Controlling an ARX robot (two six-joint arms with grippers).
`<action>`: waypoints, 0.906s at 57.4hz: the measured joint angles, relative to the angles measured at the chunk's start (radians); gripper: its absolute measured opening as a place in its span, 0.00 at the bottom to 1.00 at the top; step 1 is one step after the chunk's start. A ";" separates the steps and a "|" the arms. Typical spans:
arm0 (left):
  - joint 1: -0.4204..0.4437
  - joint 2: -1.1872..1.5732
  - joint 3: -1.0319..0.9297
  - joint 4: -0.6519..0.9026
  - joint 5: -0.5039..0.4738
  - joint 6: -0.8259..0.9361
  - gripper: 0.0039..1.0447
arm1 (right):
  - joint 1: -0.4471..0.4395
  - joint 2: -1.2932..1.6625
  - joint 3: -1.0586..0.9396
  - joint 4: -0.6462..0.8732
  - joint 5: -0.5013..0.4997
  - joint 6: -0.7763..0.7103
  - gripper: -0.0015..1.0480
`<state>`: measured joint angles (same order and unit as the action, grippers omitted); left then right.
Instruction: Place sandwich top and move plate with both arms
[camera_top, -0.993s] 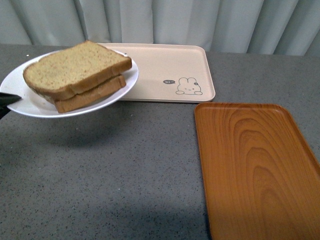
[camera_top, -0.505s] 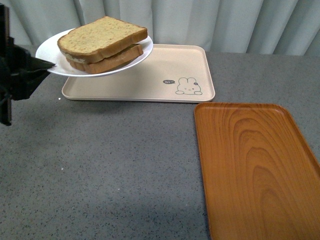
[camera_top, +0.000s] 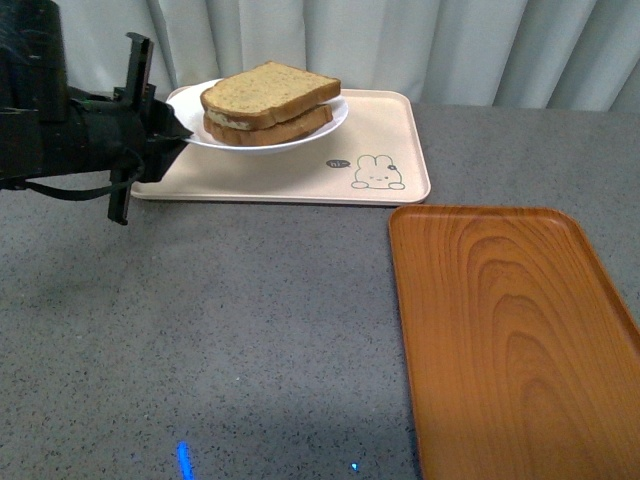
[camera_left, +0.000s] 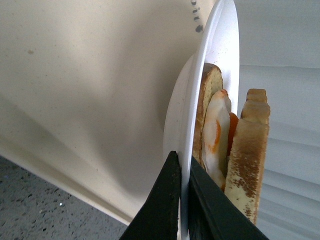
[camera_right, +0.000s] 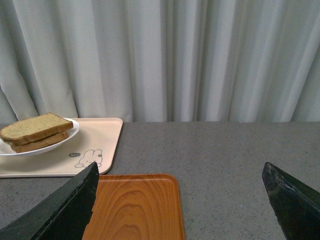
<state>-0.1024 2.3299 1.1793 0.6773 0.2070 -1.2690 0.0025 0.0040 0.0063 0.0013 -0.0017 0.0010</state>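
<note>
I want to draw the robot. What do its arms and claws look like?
All black. The left arm is chunky and boxy, with a thin black cable looping beneath. The left gripper and right gripper have flat, pointed, wedge-shaped fingers.

The front view looks from the robot's body forward and slightly down across the grey desk (camera_top: 230, 330) to the curtain (camera_top: 450, 50) along the top of the frame. The plate (camera_top: 185, 100) and beige tray (camera_top: 300, 170) lie upper centre, the orange tray (camera_top: 500, 330) lower right, and the left arm (camera_top: 60, 130) upper left. The left wrist view is very near and rolled sideways, looking along the left end effector (camera_left: 182, 160) at the plate's rim edge-on, with the beige tray behind. The right wrist view sits farther back and level, facing the curtain past the right end effector (camera_right: 180, 170). It shares the plate, both trays, desk and curtain with the front view.
</note>
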 joint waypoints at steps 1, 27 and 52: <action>-0.001 0.004 0.006 -0.005 -0.001 0.000 0.04 | 0.000 0.000 0.000 0.000 0.000 0.000 0.91; 0.002 0.020 0.039 -0.082 -0.025 0.015 0.42 | 0.000 0.000 0.000 0.000 0.000 0.000 0.91; 0.097 -0.432 -0.422 -0.146 -0.052 0.171 0.94 | 0.000 0.000 0.000 0.000 0.000 0.000 0.91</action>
<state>-0.0059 1.8976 0.7578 0.5308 0.1547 -1.0981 0.0025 0.0040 0.0063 0.0013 -0.0013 0.0010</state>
